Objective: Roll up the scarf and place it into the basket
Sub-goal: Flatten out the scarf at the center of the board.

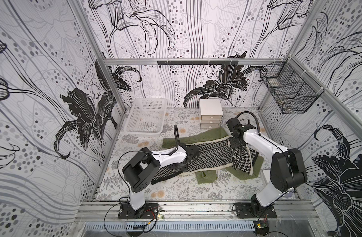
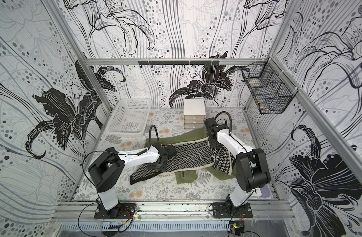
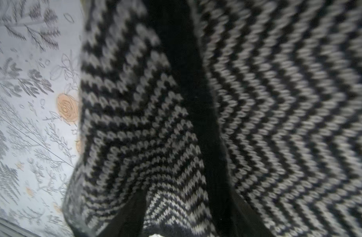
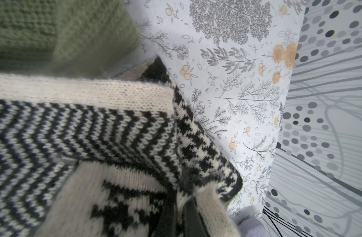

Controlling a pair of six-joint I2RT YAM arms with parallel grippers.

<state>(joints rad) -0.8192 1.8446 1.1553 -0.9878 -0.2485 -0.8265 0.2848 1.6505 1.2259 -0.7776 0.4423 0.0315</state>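
Note:
The scarf (image 1: 213, 153) (image 2: 190, 153), black-and-white chevron knit with a cream border and a houndstooth reverse, lies across the middle of the table. My left gripper (image 1: 181, 164) (image 3: 186, 197) presses down on its near-left part, and a raised fold of chevron fabric (image 3: 171, 205) fills the gap between the two black fingers. My right gripper (image 1: 236, 146) (image 4: 181, 213) is shut on the scarf's right end, which is folded over so the houndstooth side (image 4: 196, 139) shows. The white perforated basket (image 1: 132, 111) (image 2: 117, 115) stands empty at the back left.
Green knit fabric (image 1: 204, 135) lies under and around the scarf, with a piece (image 1: 205, 176) sticking out in front. A small white drawer unit (image 1: 210, 112) stands at the back centre. A black wire basket (image 1: 288, 92) hangs on the right wall.

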